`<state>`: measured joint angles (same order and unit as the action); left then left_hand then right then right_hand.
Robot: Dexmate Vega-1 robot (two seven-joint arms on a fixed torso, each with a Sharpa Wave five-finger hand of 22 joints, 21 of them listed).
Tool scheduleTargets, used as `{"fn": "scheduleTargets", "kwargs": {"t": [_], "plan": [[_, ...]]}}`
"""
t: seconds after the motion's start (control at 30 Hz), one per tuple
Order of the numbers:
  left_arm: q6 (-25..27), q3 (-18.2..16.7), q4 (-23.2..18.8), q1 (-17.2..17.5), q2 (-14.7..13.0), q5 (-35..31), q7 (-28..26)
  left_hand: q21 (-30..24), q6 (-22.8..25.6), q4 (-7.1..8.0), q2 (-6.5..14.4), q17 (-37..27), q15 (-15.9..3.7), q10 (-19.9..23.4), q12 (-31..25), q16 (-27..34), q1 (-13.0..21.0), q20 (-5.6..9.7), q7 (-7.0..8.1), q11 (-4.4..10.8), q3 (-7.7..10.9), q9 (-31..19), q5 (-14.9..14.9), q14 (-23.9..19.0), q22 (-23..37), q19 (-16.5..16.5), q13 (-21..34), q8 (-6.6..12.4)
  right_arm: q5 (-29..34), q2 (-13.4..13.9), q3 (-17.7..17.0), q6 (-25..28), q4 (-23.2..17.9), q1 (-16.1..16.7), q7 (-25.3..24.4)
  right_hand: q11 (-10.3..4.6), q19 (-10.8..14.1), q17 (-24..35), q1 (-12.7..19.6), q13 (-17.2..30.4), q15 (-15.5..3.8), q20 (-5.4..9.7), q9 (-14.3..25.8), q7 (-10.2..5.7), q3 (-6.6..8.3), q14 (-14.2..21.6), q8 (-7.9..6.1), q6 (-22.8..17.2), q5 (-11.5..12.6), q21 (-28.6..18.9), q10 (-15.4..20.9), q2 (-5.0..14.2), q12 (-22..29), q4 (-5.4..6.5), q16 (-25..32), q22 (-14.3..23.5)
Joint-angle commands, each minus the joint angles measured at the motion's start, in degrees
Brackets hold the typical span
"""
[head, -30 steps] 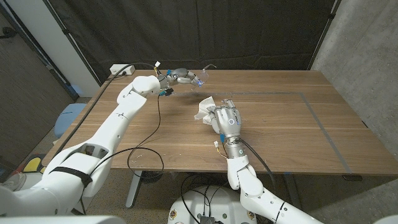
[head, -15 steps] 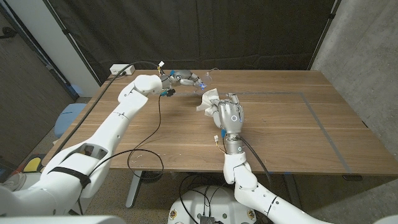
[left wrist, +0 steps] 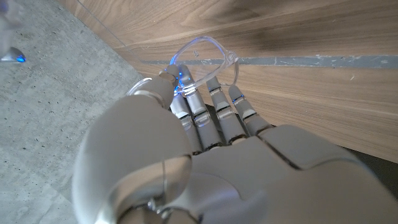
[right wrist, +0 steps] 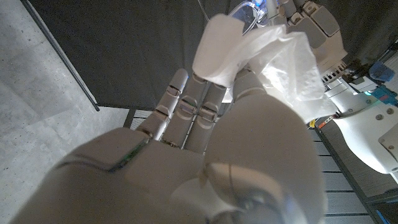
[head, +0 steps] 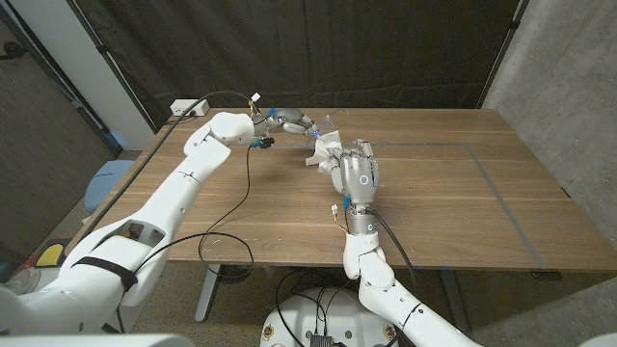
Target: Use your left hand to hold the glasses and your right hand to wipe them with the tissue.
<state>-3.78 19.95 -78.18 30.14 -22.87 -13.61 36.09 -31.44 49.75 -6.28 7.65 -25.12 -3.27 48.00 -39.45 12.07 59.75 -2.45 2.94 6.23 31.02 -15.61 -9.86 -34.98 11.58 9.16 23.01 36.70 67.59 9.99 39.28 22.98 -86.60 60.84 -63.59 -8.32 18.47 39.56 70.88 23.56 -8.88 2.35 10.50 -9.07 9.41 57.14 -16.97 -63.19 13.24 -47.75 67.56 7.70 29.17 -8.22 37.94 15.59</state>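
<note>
— What's the left hand (head: 297,122) doing?
— Its fingers are closed on the clear glasses (left wrist: 202,53), held above the desk (head: 434,193) near its far edge.
— And the right hand (head: 355,172)?
— It grips the white tissue (head: 325,149), raised just beside the glasses.

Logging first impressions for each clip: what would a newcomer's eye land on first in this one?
Most striking is the meeting of the two hands above the far middle of the wooden table: the left hand holds a pair of clear glasses, and the right hand brings a crumpled white tissue right up to them. In the right wrist view the tissue sits pinched at the fingertips with a lens just beyond it.
</note>
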Motion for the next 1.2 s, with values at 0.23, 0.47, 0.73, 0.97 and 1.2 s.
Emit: {"fn": "scheduleTargets", "kwargs": {"t": [0.23,0.47,0.73,0.97,1.2], "plan": [[-0.76,3.63,-0.52,-2.47,-0.90,-1.07,4.65,-0.55,3.44,-0.13,0.08,-0.36,-7.41,-0.08,-0.46,-0.06,-0.04,-0.30,-3.58,-0.10,0.17,-0.38,0.02,-0.08,0.10,-0.32,0.24,0.29,5.34,-5.59,-3.66,-3.97,3.22,-0.97,-0.41,-1.60,-0.54,0.79,0.82,0.51,-4.63,3.21,0.27,0.75,0.34,0.33,0.08,-1.07,0.03,-0.91,2.18,-0.03,0.15,-0.24,0.37,0.24],[-1.63,5.17,0.07,-4.14,-1.15,-1.83,7.13,-0.59,3.34,-0.22,0.21,-0.45,-7.26,-0.29,-0.62,-0.09,0.07,-0.25,-3.77,-0.40,0.27,-0.49,-0.03,0.05,0.10,-0.54,0.32,0.31,6.81,-6.90,-4.86,-4.49,4.08,-1.58,-0.41,-1.50,-0.70,1.47,0.91,0.69,-4.61,3.18,0.28,0.87,0.30,0.53,0.27,-1.19,0.02,-1.46,2.42,-0.20,0.03,-0.25,0.75,0.34],[-3.04,6.45,0.28,-5.36,-1.32,-2.60,8.84,-0.71,3.34,-0.26,0.20,-0.58,-7.35,-0.34,-0.73,-0.08,0.04,-0.04,-3.89,-0.29,0.23,-0.53,-0.04,0.14,0.10,-0.60,0.19,0.33,7.12,-7.21,-4.86,-3.98,5.11,-3.24,-0.41,-1.48,-0.85,1.96,0.97,0.97,-4.60,3.28,0.28,1.01,0.31,0.42,0.44,-1.28,0.03,-1.96,2.46,-0.25,-0.08,-0.22,0.86,0.42],[-4.57,6.98,1.86,-6.59,-0.55,-2.00,9.84,-0.75,3.09,-0.29,0.40,-0.69,-7.35,-0.76,-0.85,-0.07,0.12,-0.02,-4.03,-0.39,0.34,-0.79,-0.08,0.22,0.11,-0.84,0.35,0.38,8.22,-9.52,-5.97,-4.34,8.00,-4.61,-0.41,-1.29,-1.09,2.39,1.03,1.05,-4.60,3.24,0.28,1.06,0.33,0.33,0.55,-1.46,0.02,-2.35,2.66,-0.30,-0.20,-0.20,0.96,0.48],[-5.86,6.82,2.87,-7.23,0.21,-0.73,10.31,-0.85,3.16,-0.24,0.55,-0.82,-7.31,-0.85,-1.10,-0.09,0.08,-0.02,-3.90,-0.24,0.38,-1.09,-0.11,0.39,0.11,-0.95,0.50,0.59,8.47,-10.62,-6.17,-3.43,10.95,-6.39,-0.41,-1.14,-1.26,2.89,1.10,1.07,-4.59,3.22,0.28,1.19,0.36,0.30,0.71,-1.58,0.01,-2.84,2.82,-0.36,-0.42,-0.19,1.09,0.53]]}}
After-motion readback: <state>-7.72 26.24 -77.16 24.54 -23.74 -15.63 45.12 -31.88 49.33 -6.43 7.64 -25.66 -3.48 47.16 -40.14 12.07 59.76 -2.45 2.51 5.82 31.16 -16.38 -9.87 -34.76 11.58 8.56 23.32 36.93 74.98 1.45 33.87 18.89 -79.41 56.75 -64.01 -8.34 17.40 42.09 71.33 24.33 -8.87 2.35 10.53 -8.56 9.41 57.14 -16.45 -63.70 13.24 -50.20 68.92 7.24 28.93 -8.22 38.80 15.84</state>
